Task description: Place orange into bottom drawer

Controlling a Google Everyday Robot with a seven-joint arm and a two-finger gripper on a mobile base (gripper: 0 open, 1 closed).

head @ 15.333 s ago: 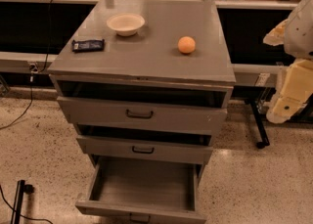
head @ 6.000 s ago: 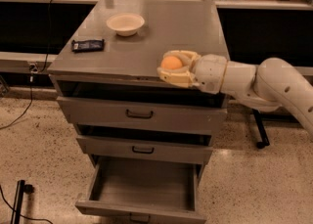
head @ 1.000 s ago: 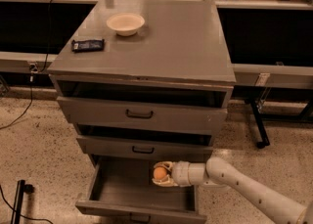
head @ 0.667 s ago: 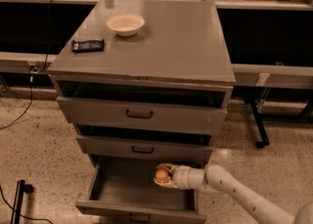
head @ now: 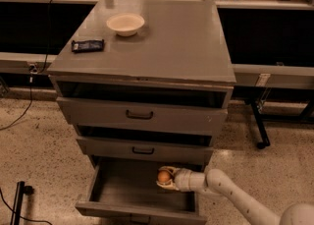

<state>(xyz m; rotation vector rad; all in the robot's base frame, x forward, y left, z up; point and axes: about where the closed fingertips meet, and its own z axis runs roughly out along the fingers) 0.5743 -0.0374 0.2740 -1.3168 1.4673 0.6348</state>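
The orange (head: 164, 176) is a small round fruit held between the fingers of my gripper (head: 166, 178). The gripper is shut on it and reaches from the right, low over the right half of the open bottom drawer (head: 122, 187), just under the front of the middle drawer. The bottom drawer is pulled out, a wide shallow grey tray; its floor to the left of the orange is bare. My white arm (head: 230, 197) comes in from the lower right corner.
The grey cabinet top (head: 171, 47) carries a cream bowl (head: 125, 23) and a dark wrapped bar (head: 88, 45). The top drawer (head: 140, 115) and middle drawer (head: 143, 150) stand slightly open. A dark table leg with a caster (head: 258, 128) is on the right; a cable runs on the floor at left.
The gripper with the orange has dropped from the cabinet top to the bottom drawer. Over the last second it has stayed nearly in place, with the arm shifting slightly.
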